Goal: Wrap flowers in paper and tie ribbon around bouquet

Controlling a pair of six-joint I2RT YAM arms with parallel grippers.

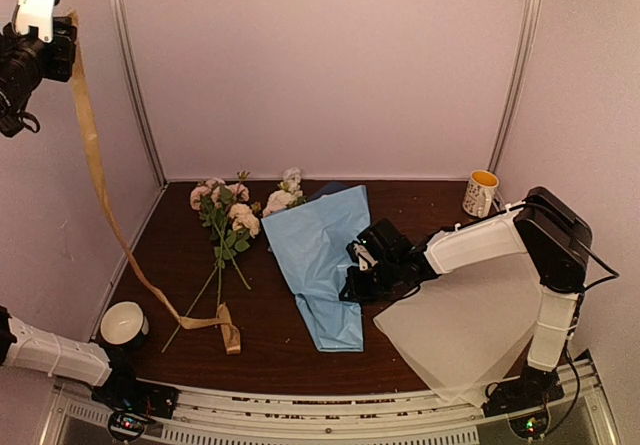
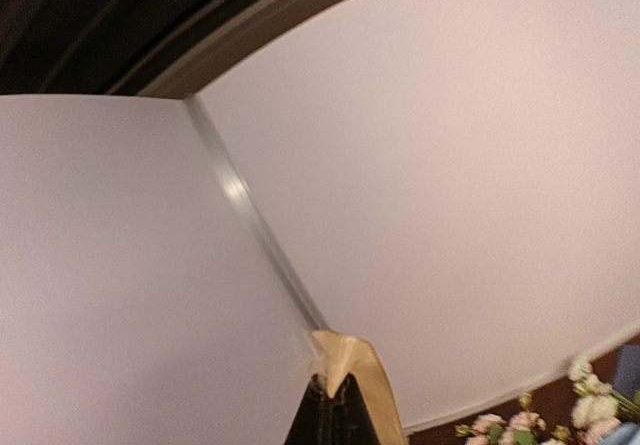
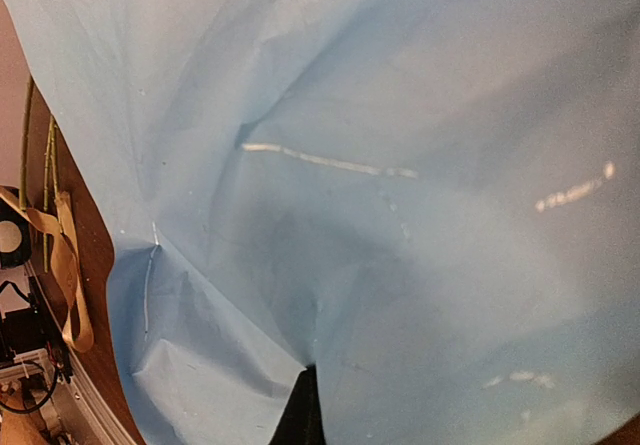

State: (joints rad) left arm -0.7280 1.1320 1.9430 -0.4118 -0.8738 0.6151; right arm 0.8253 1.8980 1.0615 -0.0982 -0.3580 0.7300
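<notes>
The bouquet (image 1: 325, 250) lies on the dark table as a cone of light blue paper (image 3: 400, 165). White flowers (image 1: 285, 193) show at its wide far end. My right gripper (image 1: 360, 270) is shut on a fold of the paper at the cone's right edge, and creases run to the black fingertips (image 3: 308, 405). My left gripper (image 1: 62, 23) is raised high at the far left, shut on one end of the tan-gold ribbon (image 2: 365, 365). From there the ribbon (image 1: 100, 180) hangs down in a long strand to loose loops on the table near the front left.
Loose pink flowers (image 1: 225, 215) with long stems lie left of the bouquet. A pale translucent sheet (image 1: 470, 335) overhangs the table's front right. A white mug (image 1: 480, 193) stands at the back right. A white round object (image 1: 124, 322) sits at the front left corner.
</notes>
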